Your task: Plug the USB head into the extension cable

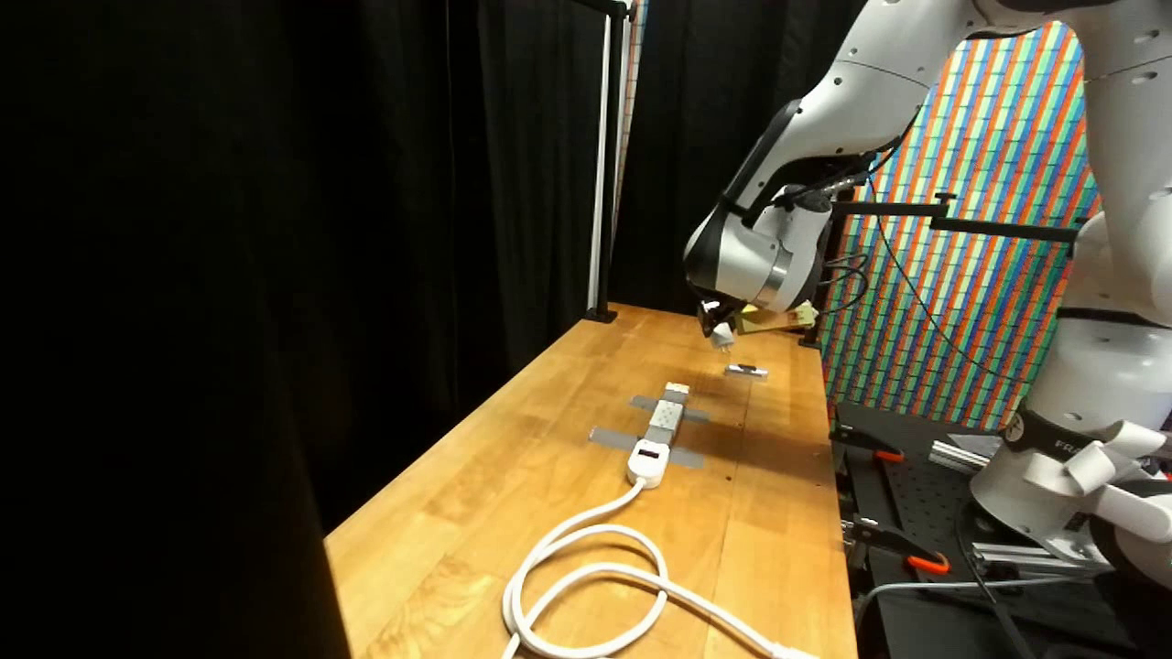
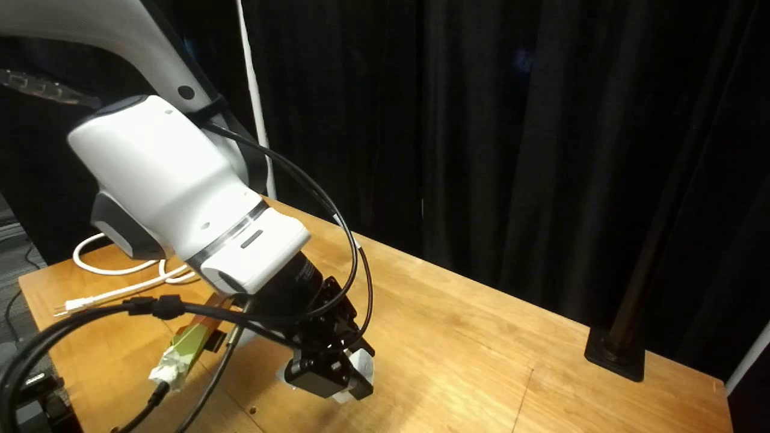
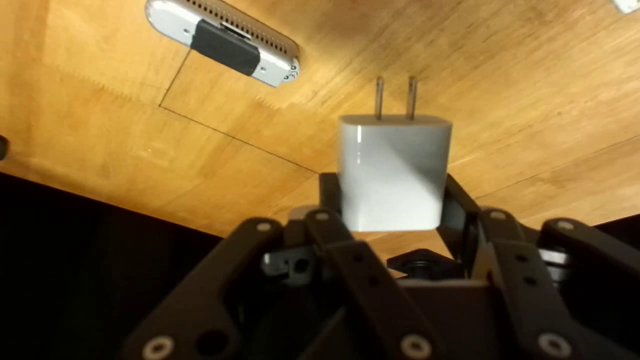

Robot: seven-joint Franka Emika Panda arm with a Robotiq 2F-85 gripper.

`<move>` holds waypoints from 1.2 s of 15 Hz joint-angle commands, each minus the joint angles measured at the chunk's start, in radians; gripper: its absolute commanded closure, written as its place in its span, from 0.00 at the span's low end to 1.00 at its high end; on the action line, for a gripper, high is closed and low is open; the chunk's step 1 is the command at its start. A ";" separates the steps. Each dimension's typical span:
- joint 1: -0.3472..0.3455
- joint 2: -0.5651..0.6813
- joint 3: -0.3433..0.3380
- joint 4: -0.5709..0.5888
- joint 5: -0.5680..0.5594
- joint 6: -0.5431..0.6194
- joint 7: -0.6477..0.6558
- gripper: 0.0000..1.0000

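The USB head is a white block with two metal prongs. In the wrist view my gripper is shut on its sides, with the prongs pointing away from the jaws. In both exterior views the USB head is held above the table. The extension cable's white socket strip lies taped to the table in an exterior view, apart from the USB head, its outlets facing up. Its white cord lies in loops; part shows behind the arm, where the strip is hidden. A white corner at the wrist view's upper right may be the strip.
A small silver bar with a black patch lies on the table near the gripper. Grey tape crosses under the strip. A black post base stands at a table corner. Clamps with orange tips sit at one edge.
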 commanded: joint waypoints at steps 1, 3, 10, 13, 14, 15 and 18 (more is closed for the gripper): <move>0.052 0.083 0.000 0.120 0.145 0.065 -0.037 0.77; 0.069 0.105 0.012 0.163 0.184 0.059 -0.041 0.77; 0.127 0.180 0.003 0.281 0.232 0.133 -0.073 0.77; 0.127 0.209 0.007 0.313 0.263 0.175 -0.055 0.77; 0.123 0.216 0.010 0.322 0.263 0.168 -0.055 0.75; 0.116 0.208 0.020 0.316 0.249 0.120 -0.084 0.77; 0.115 0.203 0.019 0.285 0.226 0.114 -0.046 0.52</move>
